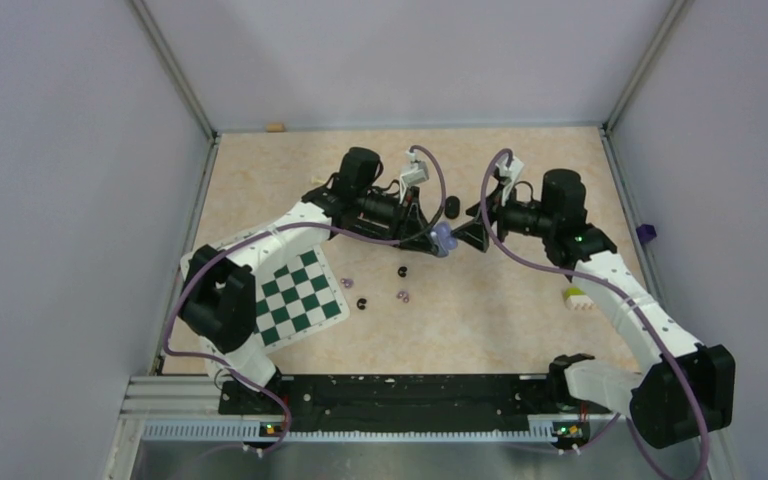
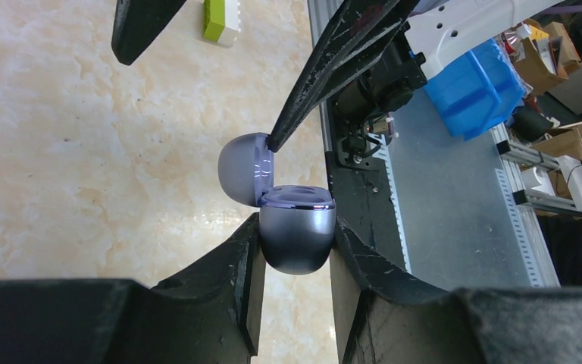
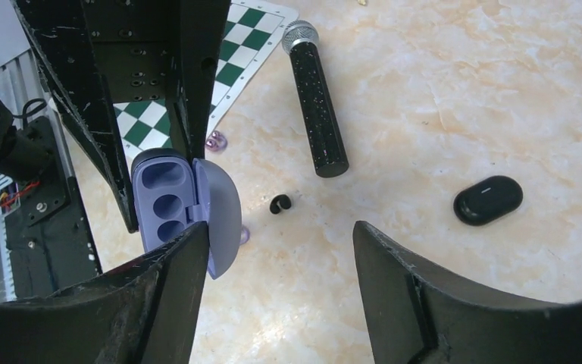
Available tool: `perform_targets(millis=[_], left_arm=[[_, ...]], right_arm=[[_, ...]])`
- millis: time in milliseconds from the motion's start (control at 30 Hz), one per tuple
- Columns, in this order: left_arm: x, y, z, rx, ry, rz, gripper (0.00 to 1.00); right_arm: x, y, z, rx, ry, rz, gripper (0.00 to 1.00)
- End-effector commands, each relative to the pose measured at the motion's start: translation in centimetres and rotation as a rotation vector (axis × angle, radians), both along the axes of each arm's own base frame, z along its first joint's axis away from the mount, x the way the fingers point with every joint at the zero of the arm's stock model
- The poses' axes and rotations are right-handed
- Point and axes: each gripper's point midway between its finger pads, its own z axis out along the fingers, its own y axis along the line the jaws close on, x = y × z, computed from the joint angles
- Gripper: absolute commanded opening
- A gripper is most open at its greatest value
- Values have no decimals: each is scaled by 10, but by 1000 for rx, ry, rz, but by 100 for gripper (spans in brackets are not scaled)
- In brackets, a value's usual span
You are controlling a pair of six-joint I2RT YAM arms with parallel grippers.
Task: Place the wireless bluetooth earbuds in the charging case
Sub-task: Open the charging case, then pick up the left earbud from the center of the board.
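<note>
My left gripper (image 2: 295, 225) is shut on the pale purple charging case (image 2: 297, 241) and holds it above the table (image 1: 520, 300). The case's lid (image 2: 244, 168) is open, and its sockets (image 3: 163, 203) show empty in the right wrist view. My right gripper (image 3: 280, 231) is open, with one fingertip (image 2: 274, 141) touching the lid. Both grippers meet mid-table (image 1: 443, 240). On the table lie two purple earbuds (image 1: 348, 284) (image 1: 403, 296) and two black earbuds (image 1: 403, 270) (image 1: 362, 303). The right wrist view shows one black bud (image 3: 280, 203) and two purple buds (image 3: 215, 140).
A green-and-white chessboard (image 1: 295, 295) lies at the left. A closed black case (image 3: 488, 199) and a black microphone (image 3: 316, 98) lie beyond the grippers. A yellow-and-white block (image 1: 577, 298) sits at the right. Walls enclose the table.
</note>
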Motion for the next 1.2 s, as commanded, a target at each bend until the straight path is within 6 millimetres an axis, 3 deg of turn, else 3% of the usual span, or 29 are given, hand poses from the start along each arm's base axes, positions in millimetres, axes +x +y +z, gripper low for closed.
perform_targets(millis=[0,200,300,400,600,833,1033,1167], left_arm=[[-15,6,29,-77,-37,-72,0],[14,28,49,-102,-85,30,0],[31,50,64,-121,-126,104,0],[47,77,78,-140,-166,180,0],[68,139,90,-155,-213,324,0],[56,196,73,-122,-254,439,0],[30,215,49,-84,-300,491,0],[23,220,49,-85,-346,519,0]], right_arm=[[9,-9,43,9,-143,-41,73],[1,-10,79,44,-184,-22,84],[-2,-5,86,71,-165,6,84],[0,1,80,90,-137,37,85],[13,20,24,-16,-66,44,82],[14,60,-45,-123,93,96,71],[17,81,-106,-218,246,86,53],[17,87,-144,-305,343,82,43]])
